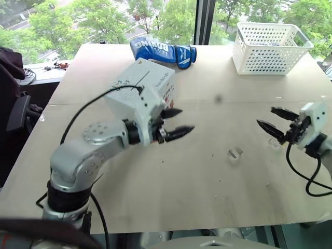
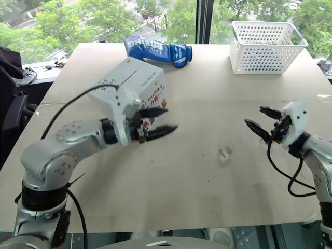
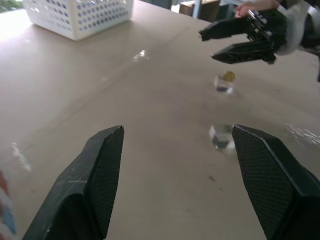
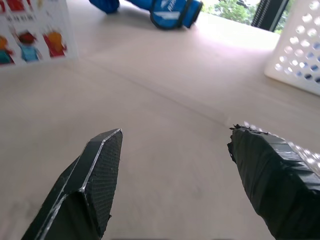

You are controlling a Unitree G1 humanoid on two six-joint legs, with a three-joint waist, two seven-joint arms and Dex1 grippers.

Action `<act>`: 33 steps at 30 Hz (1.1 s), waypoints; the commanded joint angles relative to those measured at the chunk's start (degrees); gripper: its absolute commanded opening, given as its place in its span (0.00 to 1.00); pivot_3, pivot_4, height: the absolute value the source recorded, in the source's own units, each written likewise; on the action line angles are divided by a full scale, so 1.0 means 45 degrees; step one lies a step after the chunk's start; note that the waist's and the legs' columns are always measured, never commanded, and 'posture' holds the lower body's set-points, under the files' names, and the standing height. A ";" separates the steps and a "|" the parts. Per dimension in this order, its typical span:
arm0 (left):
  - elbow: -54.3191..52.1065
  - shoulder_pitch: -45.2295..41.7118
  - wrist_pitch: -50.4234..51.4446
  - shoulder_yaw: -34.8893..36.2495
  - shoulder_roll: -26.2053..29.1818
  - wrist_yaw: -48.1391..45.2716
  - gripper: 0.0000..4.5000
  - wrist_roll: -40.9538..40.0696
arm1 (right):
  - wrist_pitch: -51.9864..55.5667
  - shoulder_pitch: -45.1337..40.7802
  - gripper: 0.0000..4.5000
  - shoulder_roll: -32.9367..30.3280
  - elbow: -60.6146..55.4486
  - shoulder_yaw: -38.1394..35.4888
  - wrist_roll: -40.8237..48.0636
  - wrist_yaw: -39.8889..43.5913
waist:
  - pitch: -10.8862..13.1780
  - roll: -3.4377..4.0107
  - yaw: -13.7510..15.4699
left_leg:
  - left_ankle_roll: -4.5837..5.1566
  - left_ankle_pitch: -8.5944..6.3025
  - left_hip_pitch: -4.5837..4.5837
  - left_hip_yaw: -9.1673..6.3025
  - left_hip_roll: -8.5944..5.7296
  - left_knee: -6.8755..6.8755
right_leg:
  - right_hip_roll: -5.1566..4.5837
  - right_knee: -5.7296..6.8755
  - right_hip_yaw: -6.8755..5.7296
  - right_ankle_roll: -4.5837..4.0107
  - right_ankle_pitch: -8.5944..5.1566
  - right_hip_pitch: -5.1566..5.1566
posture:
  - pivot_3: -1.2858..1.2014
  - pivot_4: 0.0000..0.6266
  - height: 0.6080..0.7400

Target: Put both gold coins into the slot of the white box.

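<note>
The white box stands tilted on the table's left half, cartoon figures on its right face. A thin dark line on its top face looks like the slot. My left gripper hovers just in front of the box, open and empty, pointing right. My right gripper hangs open and empty above the table's right side, pointing left. In the left wrist view, one gold coin lies against a small clear block, just below the right gripper's fingers.
A second clear block lies mid-table between the grippers. A white perforated basket stands at the far right. A blue boxing glove lies behind the box. The beige table ends close in front, with windows behind it.
</note>
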 commanded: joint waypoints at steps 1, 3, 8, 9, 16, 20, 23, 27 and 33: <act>-0.0331 0.0500 -0.0913 -0.0440 0.0052 -0.0552 0.77 0.0341 | -0.0762 0.0372 0.83 -0.0097 0.0584 -0.0708 -0.0234 0.0378 | -0.0001 0.0002 -0.0006 | 0.0003 -0.0002 0.0002 0.0008 0.0000 0.0006 | 0.0000 0.0003 0.0009 0.0000 0.0001 0.0000 | 0.52 0.24 0.73; -0.0304 0.0768 -0.1158 -0.0625 -0.0013 -0.0685 0.77 0.0452 | -0.0670 0.0591 0.83 -0.0090 0.0893 -0.0868 -0.0133 0.0428 | -0.0001 0.0002 -0.0010 | 0.0006 -0.0003 0.0008 0.0024 0.0001 0.0017 | 0.0000 0.0014 0.0028 0.0000 0.0003 0.0000 | 0.52 0.24 0.73; -0.0402 0.1013 -0.1432 -0.0873 -0.0175 -0.0675 0.77 0.0551 | -0.0385 0.0940 0.83 0.0102 0.1450 -0.1289 0.0188 0.0528 | -0.0005 0.0009 0.0017 | 0.0008 -0.0004 0.0009 0.0023 0.0002 0.0018 | 0.0004 0.0017 0.0029 0.0000 0.0003 0.0000 | 0.52 0.24 0.73; -0.0406 0.1014 -0.1434 -0.0892 -0.0224 -0.0664 0.77 0.0533 | -0.0290 0.0933 0.83 0.0184 0.1534 -0.1397 0.0292 0.0457 | -0.0005 0.0009 0.0017 | 0.0008 -0.0004 0.0009 0.0022 0.0003 0.0018 | 0.0004 0.0018 0.0030 0.0000 0.0002 0.0000 | 0.52 0.24 0.73; -0.0433 0.1029 -0.1422 -0.0999 -0.0423 -0.0686 0.77 0.0424 | -0.0120 0.1255 0.83 0.0309 0.2101 -0.1533 0.0335 0.0645 | -0.0009 0.0016 0.0016 | 0.0008 -0.0004 0.0010 0.0024 0.0004 0.0018 | 0.0008 0.0018 0.0033 0.0000 0.0002 0.0000 | 0.52 0.24 0.73; -0.0320 0.0916 -0.1433 -0.1052 -0.0334 -0.0886 0.77 0.0475 | -0.0115 0.1468 0.83 0.0377 0.2095 -0.1454 0.0254 0.0709 | -0.0010 0.0018 0.0012 | 0.0009 -0.0004 0.0010 0.0023 0.0004 0.0018 | 0.0008 0.0018 0.0033 0.0000 0.0002 0.0000 | 0.52 0.24 0.73; -0.0293 0.0916 -0.1408 -0.1039 -0.0317 -0.0944 0.77 0.0480 | -0.0083 0.1509 0.83 0.0405 0.2049 -0.1476 0.0281 0.0683 | -0.0011 0.0020 0.0004 | 0.0009 -0.0004 0.0012 0.0025 0.0004 0.0018 | 0.0009 0.0020 0.0035 0.0000 0.0002 0.0000 | 0.52 0.24 0.73; -0.0308 0.0922 -0.1388 -0.1079 -0.0337 -0.0958 0.78 0.0497 | -0.0076 0.1514 0.71 0.0434 0.2059 -0.1471 0.0262 0.0687 | -0.0012 0.0021 0.0015 | 0.0009 -0.0004 0.0013 0.0024 0.0003 0.0018 | 0.0010 0.0020 0.0034 0.0000 0.0002 0.0000 | 0.52 0.24 0.73; -0.0279 0.0963 -0.1423 -0.1031 -0.0355 -0.0918 0.78 0.0508 | -0.0096 0.1480 0.10 0.0397 0.2146 -0.1461 0.0228 0.0769 | -0.0012 0.0022 0.0013 | 0.0008 -0.0004 0.0013 0.0025 0.0003 0.0018 | 0.0010 0.0021 0.0035 0.0001 0.0002 0.0000 | 0.52 0.24 0.73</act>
